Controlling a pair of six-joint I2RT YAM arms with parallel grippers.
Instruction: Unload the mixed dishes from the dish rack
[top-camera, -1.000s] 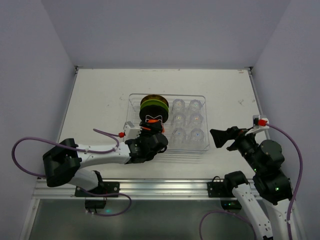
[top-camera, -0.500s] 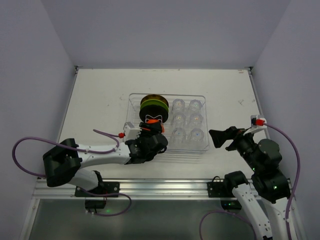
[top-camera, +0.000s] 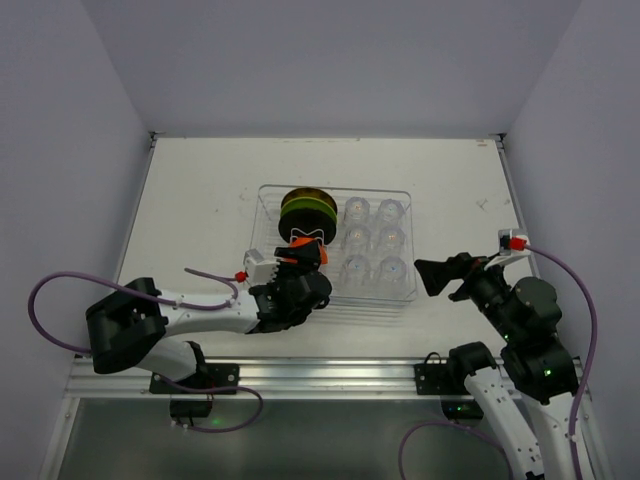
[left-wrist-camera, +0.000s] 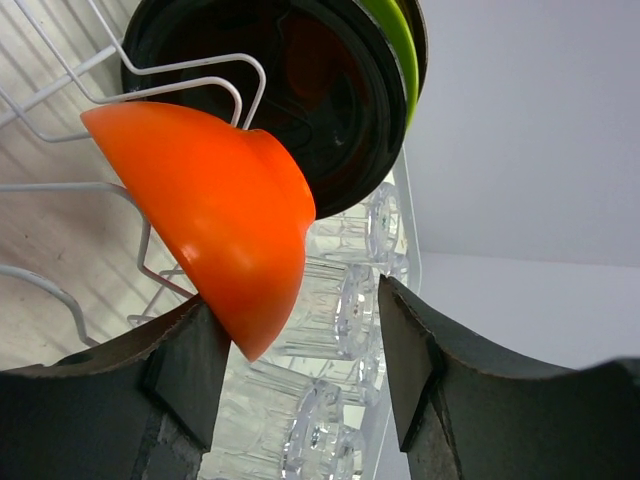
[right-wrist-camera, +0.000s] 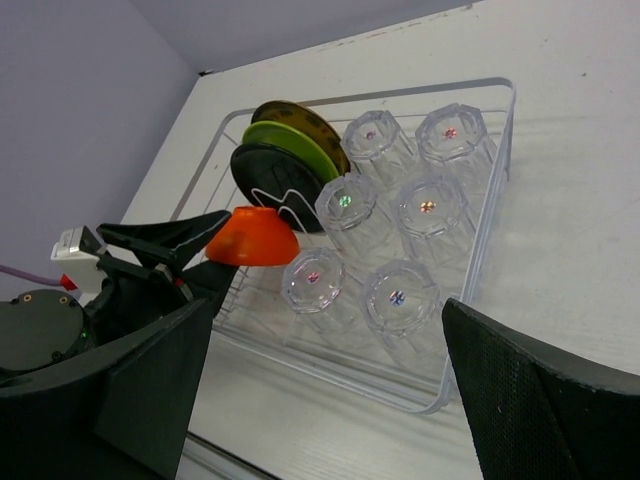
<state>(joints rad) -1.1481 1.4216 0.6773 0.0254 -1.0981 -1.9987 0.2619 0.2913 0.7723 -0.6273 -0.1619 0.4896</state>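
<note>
The clear dish rack (top-camera: 411, 240) sits mid-table. The orange bowl (top-camera: 308, 244) leans upside down against upright plates: black in front, green, then the yellow plate (top-camera: 306, 197) at the back. Several clear glass cups (top-camera: 368, 240) stand upside down in the rack's right half. My left gripper (top-camera: 304, 257) is open at the rack's near left. In the left wrist view the bowl's (left-wrist-camera: 215, 215) lower edge sits between the fingers (left-wrist-camera: 190, 375), close to the left one. My right gripper (top-camera: 437, 276) is open and empty, just right of the rack. The right wrist view shows the bowl (right-wrist-camera: 250, 238), yellow plate (right-wrist-camera: 303, 120) and cups (right-wrist-camera: 398, 298).
White wire dividers (left-wrist-camera: 165, 68) hold the plates and cross above the bowl. The black plate (left-wrist-camera: 300, 95) and green plate (left-wrist-camera: 398, 55) stand right behind the bowl. The rack's rim (right-wrist-camera: 508, 140) rises round the cups. Purple walls close the table at the back and sides.
My right gripper has edged a little left toward the rack. My left gripper has shifted slightly toward the near side, still around the bowl's edge. The dishes have not moved.
</note>
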